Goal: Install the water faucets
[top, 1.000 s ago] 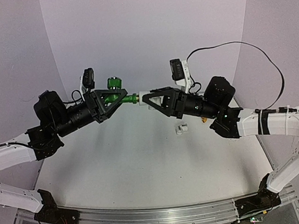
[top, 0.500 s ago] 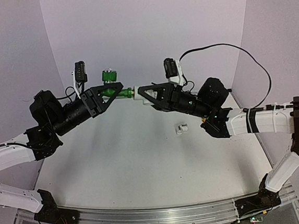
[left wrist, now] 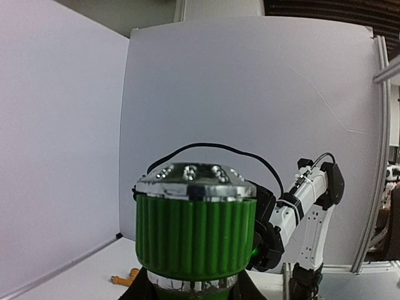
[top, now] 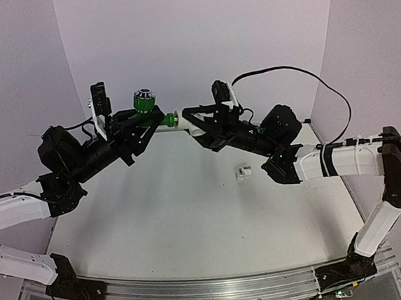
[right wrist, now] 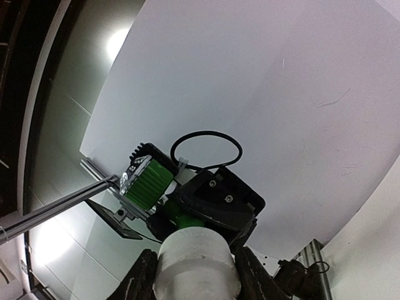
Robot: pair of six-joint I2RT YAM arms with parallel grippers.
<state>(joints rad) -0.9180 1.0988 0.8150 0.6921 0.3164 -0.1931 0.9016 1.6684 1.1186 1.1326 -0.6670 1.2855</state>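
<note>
Your left hand (top: 149,123) is clamped on the green faucet (top: 145,99) mid-air in the upper middle of the frame, and your right hand (top: 193,123) is clamped on the white pipe fitting (top: 181,121), held end-to-end so they'll join.

White curved backdrop (top: 198,38) behind; pale tabletop (top: 193,228); alu rail (top: 199,289) along near edge; soft even light.

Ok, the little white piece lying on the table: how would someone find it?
Start at the white table and follow the right arm in from the right edge. Beside its black wrist joint, right of centre, lies the loose white fitting. The other white fitting is up in the air in the right claw, against the green faucet; this one lies free.
</note>
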